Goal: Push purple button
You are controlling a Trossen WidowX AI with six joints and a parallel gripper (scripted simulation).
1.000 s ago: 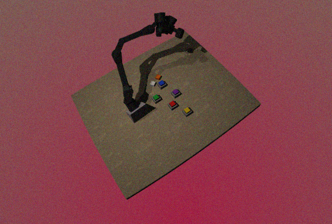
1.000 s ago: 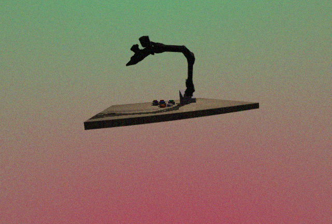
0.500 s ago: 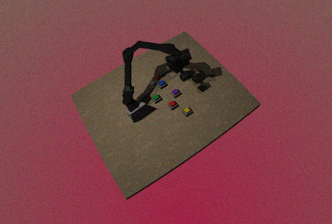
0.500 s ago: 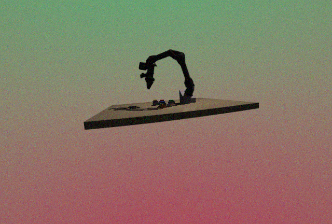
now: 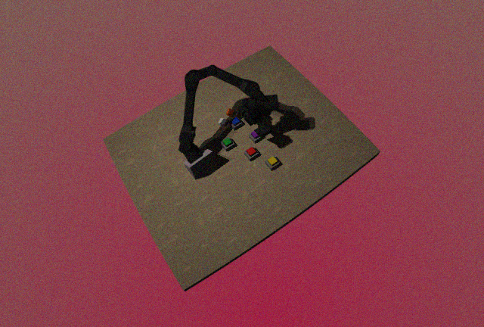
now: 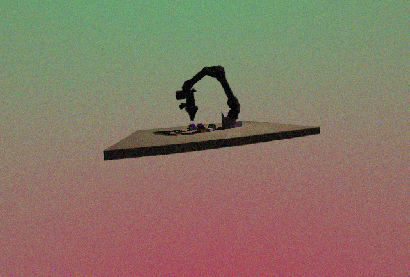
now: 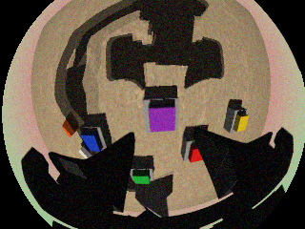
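Observation:
The purple button [image 5: 255, 134] [image 7: 162, 118] sits in a grey housing, its cap raised; in the exterior view it is too small to tell apart clearly. My gripper [image 6: 192, 119] [image 7: 165, 134] points down and hangs above the table, over the area of the purple button. Its fingers are apart with nothing held between them. In the wrist view the purple button shows just beyond the gap between the fingertips, near the middle. In the top view the dark gripper is close beside the purple button and hides part of its surroundings.
Around it are a blue button [image 5: 235, 121] [image 7: 91, 142], a green button [image 5: 227, 142] [image 7: 141, 179], a red button [image 5: 251, 151] [image 7: 194, 155] and a yellow button [image 5: 272, 160] [image 7: 241, 121]. An orange block [image 5: 229, 112] [image 6: 200, 131] and a white block [image 5: 222, 121] [image 6: 211, 129] lie near the blue button.

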